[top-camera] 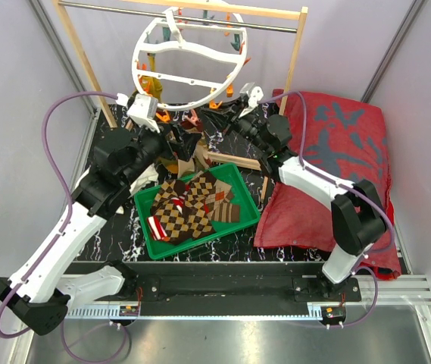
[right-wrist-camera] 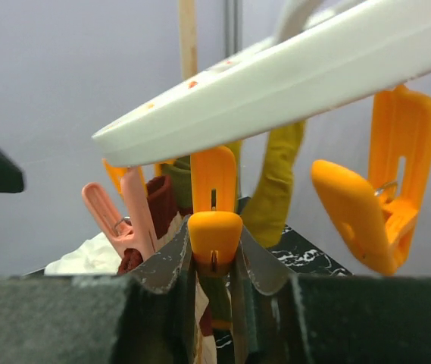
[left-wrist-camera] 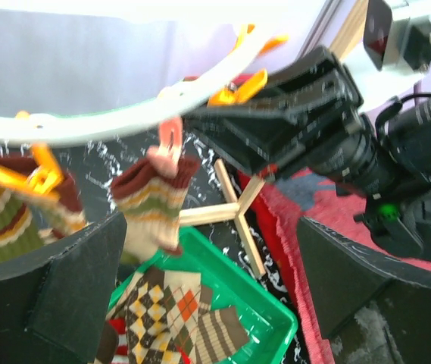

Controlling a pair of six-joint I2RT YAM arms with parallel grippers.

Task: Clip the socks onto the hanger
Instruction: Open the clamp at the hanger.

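Observation:
The white ring hanger (top-camera: 188,64) hangs from the rack rod. My right gripper (top-camera: 226,114) is at its lower right rim, shut on the handle of an orange clip (right-wrist-camera: 215,227), with the fingers (right-wrist-camera: 162,262) pressed on both sides of it; cloth shows under the clip. My left gripper (left-wrist-camera: 211,227) is open and empty, below the ring and above the tray. A striped sock (left-wrist-camera: 151,201) hangs from a pink clip, another (left-wrist-camera: 3,220) from an orange clip. An olive-yellow sock (right-wrist-camera: 276,178) hangs behind. Argyle socks (top-camera: 181,208) and a red-and-white striped one (top-camera: 157,226) lie in the tray.
The green tray (top-camera: 242,220) sits mid-table. The wooden rack frame (top-camera: 295,57) stands behind it, its foot bars (left-wrist-camera: 238,212) on the table. A big red cushion (top-camera: 336,167) lies at the right. A white cloth (right-wrist-camera: 86,262) lies behind the clips.

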